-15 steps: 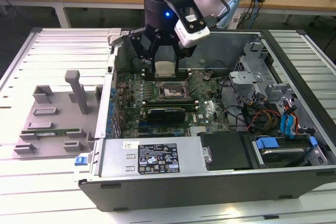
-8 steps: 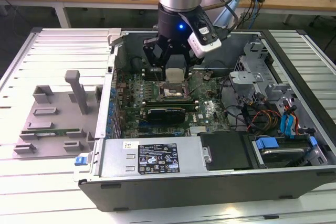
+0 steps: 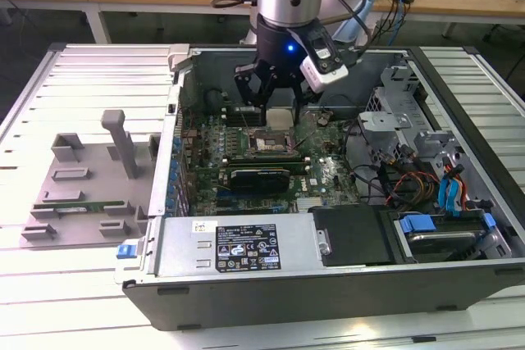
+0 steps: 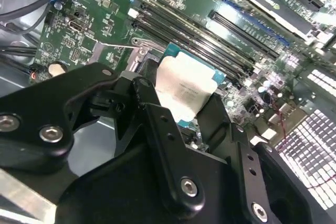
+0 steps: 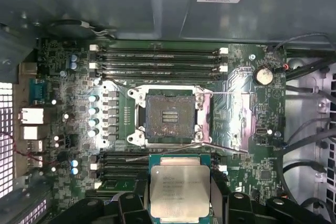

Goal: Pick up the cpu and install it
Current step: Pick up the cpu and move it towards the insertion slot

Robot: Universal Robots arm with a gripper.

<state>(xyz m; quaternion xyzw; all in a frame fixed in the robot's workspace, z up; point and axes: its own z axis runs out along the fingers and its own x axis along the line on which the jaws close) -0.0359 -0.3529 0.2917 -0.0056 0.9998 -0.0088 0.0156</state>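
Observation:
My gripper (image 3: 279,114) hangs inside the open computer case, shut on the cpu (image 5: 179,186), a flat square chip with a silver-grey top and a teal-edged rim. In both wrist views the black fingers (image 4: 152,103) clamp its two opposite sides, and the cpu (image 4: 185,91) sits level between them. The open black socket (image 5: 168,116) with its metal frame lies on the green motherboard (image 5: 68,108). The chip hovers just above the board, over the socket. In the exterior view the cpu (image 3: 280,115) hangs over the socket (image 3: 268,143).
Black memory slots (image 5: 157,56) run beside the socket. A black card (image 3: 259,175) stands nearer the case front, next to the power supply (image 3: 238,247). Drive cages and cables (image 3: 426,178) crowd the exterior view's right. A grey fixture tray (image 3: 90,186) lies outside the case.

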